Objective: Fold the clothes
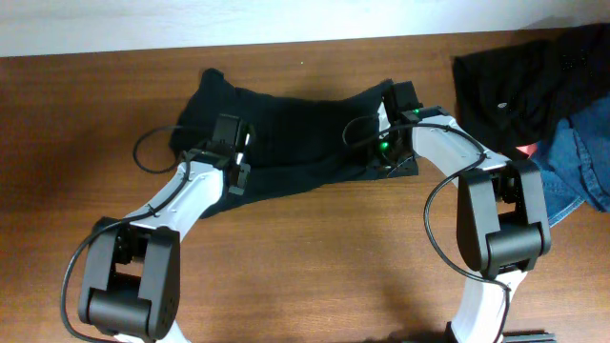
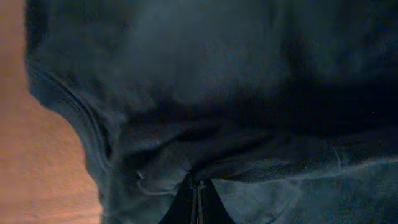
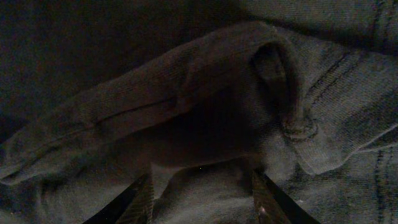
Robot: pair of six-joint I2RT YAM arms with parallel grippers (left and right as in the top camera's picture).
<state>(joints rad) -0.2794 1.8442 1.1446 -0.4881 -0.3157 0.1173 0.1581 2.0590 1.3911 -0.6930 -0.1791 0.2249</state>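
Left fingers [image 2: 208, 214] are clenched on a fold of the black T-shirt [image 1: 295, 129], right fingers [image 3: 140, 200] part open at its other end — it lies lengthwise across the worktop [image 1: 315, 272] between them.

Surface: brown wooden tabletop [image 1: 315, 267]. A rumpled black short-sleeved T-shirt [image 1: 295, 133] lies spread at far centre. At far right, a heaped black garment [image 1: 515, 76] touches blue denim cloth [image 1: 581, 162].

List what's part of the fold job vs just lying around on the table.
In the job: black T-shirt, spread in the middle; left gripper, pinching it, and right gripper, part open on it.
Lying about: black garment and blue denim, heaped at far right.
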